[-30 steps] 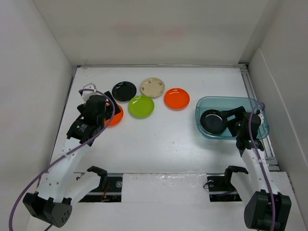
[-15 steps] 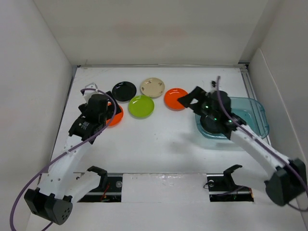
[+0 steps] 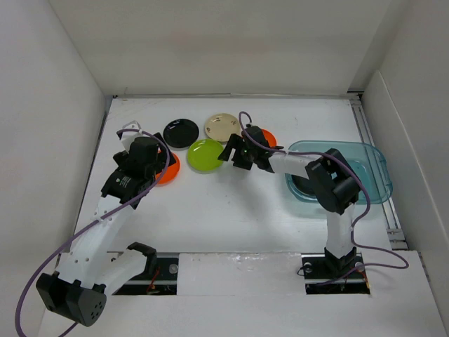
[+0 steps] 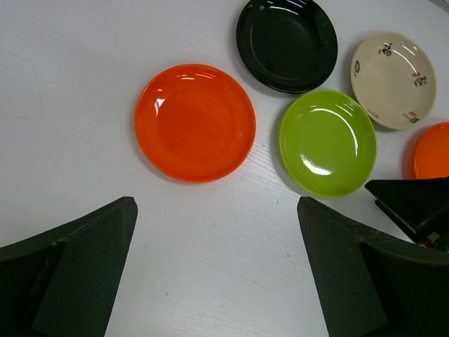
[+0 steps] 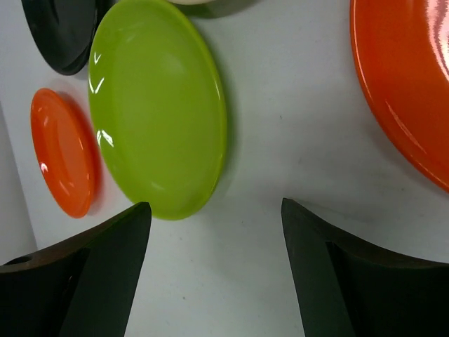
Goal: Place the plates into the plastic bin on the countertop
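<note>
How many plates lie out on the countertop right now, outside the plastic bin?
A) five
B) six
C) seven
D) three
A: the left wrist view shows five on the countertop: the near orange plate, black plate, lime green plate, cream plate and a second orange plate at the right edge.
</note>
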`<action>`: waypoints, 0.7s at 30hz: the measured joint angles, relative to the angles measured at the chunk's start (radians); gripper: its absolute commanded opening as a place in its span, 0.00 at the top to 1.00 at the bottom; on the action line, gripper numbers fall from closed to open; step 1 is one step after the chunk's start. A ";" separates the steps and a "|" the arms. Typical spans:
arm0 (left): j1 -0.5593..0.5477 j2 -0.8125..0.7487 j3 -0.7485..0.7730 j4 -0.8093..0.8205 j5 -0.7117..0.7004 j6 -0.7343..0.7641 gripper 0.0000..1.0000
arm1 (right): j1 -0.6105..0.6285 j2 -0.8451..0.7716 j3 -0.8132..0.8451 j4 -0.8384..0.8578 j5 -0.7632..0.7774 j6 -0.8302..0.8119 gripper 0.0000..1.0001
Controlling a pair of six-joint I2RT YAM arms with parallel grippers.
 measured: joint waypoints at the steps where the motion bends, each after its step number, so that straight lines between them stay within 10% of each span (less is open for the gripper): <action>1: 0.000 0.000 0.000 0.000 -0.001 0.000 0.00 | 0.000 0.020 0.010 0.001 -0.003 0.003 0.22; 21: 0.000 -0.011 0.000 0.000 -0.001 0.000 0.00 | -0.015 0.172 0.119 0.053 -0.051 0.084 1.00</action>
